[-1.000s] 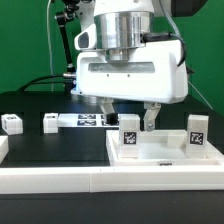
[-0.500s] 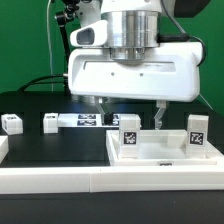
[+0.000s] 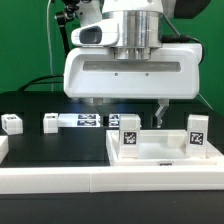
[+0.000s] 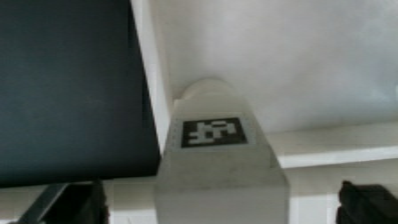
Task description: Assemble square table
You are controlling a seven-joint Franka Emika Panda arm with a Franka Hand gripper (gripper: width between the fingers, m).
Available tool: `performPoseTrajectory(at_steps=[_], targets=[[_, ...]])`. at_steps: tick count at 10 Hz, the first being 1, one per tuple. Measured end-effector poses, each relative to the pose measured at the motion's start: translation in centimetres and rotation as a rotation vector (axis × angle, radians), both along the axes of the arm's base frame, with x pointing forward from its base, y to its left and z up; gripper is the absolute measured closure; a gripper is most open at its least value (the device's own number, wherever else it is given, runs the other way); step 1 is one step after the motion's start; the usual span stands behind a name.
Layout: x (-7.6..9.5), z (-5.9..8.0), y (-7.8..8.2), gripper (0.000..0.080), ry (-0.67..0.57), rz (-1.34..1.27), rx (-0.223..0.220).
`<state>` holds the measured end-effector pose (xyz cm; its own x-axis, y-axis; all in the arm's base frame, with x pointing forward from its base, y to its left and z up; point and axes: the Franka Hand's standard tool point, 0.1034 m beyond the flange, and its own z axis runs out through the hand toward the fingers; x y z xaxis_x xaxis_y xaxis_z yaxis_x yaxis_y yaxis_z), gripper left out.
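The Panda arm points straight down, and its broad white gripper (image 3: pixel 128 112) fills the middle of the exterior view. The jaws are spread wide and hold nothing. In the wrist view, the two dark fingers (image 4: pixel 71 205) flank a white peg leg (image 4: pixel 215 132) bearing a black-and-white tag, with a gap on either side. This leg stands just below the gripper on the square table top (image 3: pixel 150 158), a white tray with a raised rim.

A second tagged leg (image 3: pixel 197 133) stands on the tray, beside the gripper toward the exterior view's right. Toward the exterior view's left, the marker board (image 3: pixel 85 121) lies on the black table (image 3: pixel 60 148), nearer the gripper than two small tagged pegs (image 3: pixel 50 122) well beyond it. A long white rail (image 3: pixel 60 182) runs along the front. A green backdrop (image 3: pixel 20 50) hangs behind the arm.
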<state>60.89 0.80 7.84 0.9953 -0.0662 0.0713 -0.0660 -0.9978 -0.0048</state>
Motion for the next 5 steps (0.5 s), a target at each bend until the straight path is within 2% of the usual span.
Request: performPoseTrajectory(at_steps=[1, 3, 4, 5], targets=[[0.0, 0.0, -0.22, 0.0151, 0.0, 0.064, -0.005], [0.0, 0.0, -0.19, 0.0411, 0.0, 0.046, -0.003], [0.0, 0.0, -0.19, 0.0411, 0.0, 0.028, -0.001], [0.0, 0.0, -0.21, 0.0509, 0.0, 0.028, -0.002]])
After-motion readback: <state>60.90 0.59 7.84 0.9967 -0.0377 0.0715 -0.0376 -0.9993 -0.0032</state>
